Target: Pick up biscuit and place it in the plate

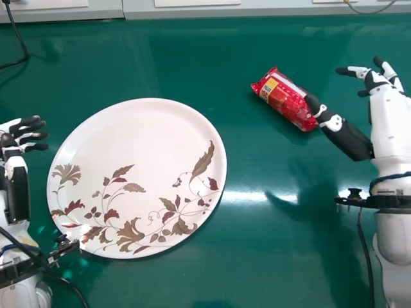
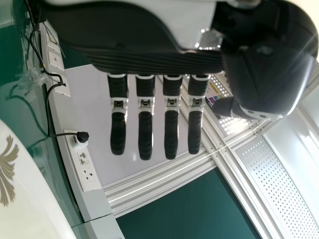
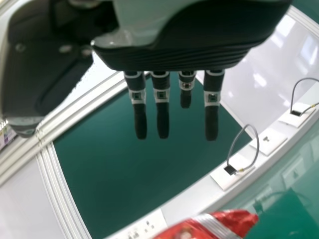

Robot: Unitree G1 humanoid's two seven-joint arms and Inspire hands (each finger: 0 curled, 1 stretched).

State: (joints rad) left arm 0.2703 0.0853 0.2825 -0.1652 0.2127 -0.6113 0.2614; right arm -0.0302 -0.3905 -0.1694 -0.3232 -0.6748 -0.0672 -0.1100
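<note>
Glossy green tabletop (image 1: 276, 276), backed along its far edge by a pale trunking strip (image 1: 138, 9); in the left wrist view a black plug (image 2: 82, 137) sits in a white socket plate (image 2: 87, 172), and in the right wrist view a grey looped cable (image 3: 256, 142) rises from the trunking. A black cable (image 1: 24, 48) descends onto the table at the far left. Left of centre lies a large, round white plate (image 1: 128, 138), decorated with brown and maroon leaves chiefly over its near half. The red biscuit packet (image 1: 286, 99), marked with a yellow label, rests obliquely on the table to the right of the plate and well apart from it, one end directed toward the robot and to the right.

Right hand (image 1: 385, 96): located at the right side, beside the packet; fingers extended and spread, nothing grasped. Its dark thumb (image 1: 347, 136) reaches toward the packet, the tip overlapping the packet's edge in the head view; whether the two touch cannot be told. Left hand (image 1: 18, 136): located at the left side, just beyond the plate's rim; fingers straight, parallel and slightly separated, likewise unloaded.
</note>
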